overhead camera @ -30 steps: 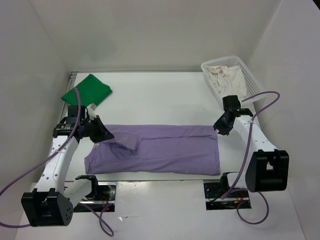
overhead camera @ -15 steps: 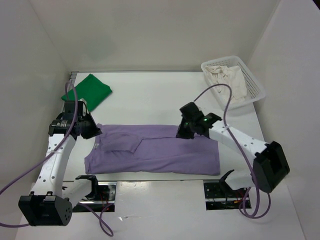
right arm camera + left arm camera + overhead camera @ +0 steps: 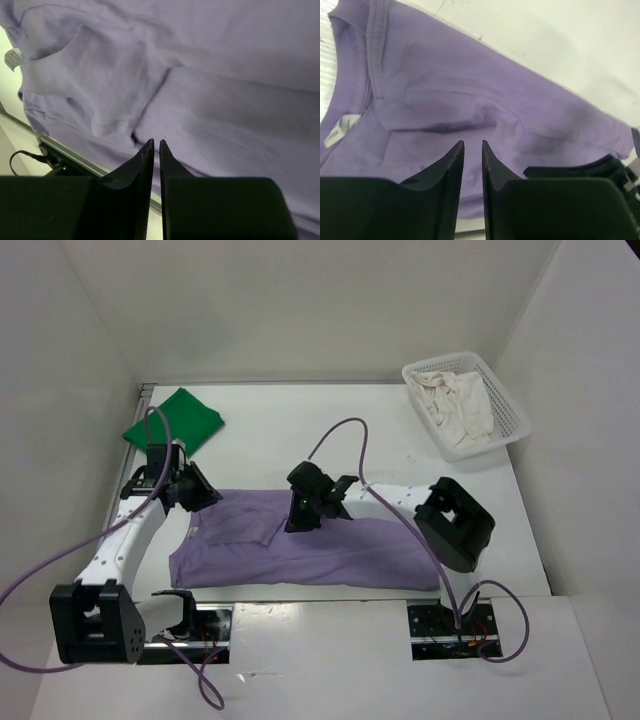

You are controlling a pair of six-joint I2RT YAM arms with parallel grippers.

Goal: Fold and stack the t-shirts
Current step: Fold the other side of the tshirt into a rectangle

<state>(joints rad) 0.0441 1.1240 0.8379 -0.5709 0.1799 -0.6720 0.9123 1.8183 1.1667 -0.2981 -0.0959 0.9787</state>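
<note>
The t-shirts are split three ways: the lavender shirt [image 3: 330, 545] is laid out flat in a long band across the middle of the white table [image 3: 300, 430], the green shirt [image 3: 178, 420] sits folded into a neat square-ish pad in the upper left of the overhead frame, and the cream shirt [image 3: 460, 405] is crumpled up inside the white plastic mesh basket [image 3: 504, 390] in the upper right. The only label I can spot is a little white neck tag [image 3: 337, 132] on the lavender one, and whatever's printed on it is too small to read. The fabric looks like soft matte jersey, with a ribbed collar [image 3: 377, 55] and one sleeve flopped over onto the body, leaving a few shallow creases. The left gripper [image 3: 473, 142] hangs over the collar end at centre-left, its black wedge fingers parted by a narrow gap with nothing in it. The right arm reaches in over the middle of the shirt, and the right gripper [image 3: 156, 141] is cracked open only a sliver right by the sleeve fold. I see no cloth pinched in it, but I can't tell whether the tips touch the fabric. A purple cable [image 3: 340, 435] arcs up over that arm, well apart from the basket
</note>
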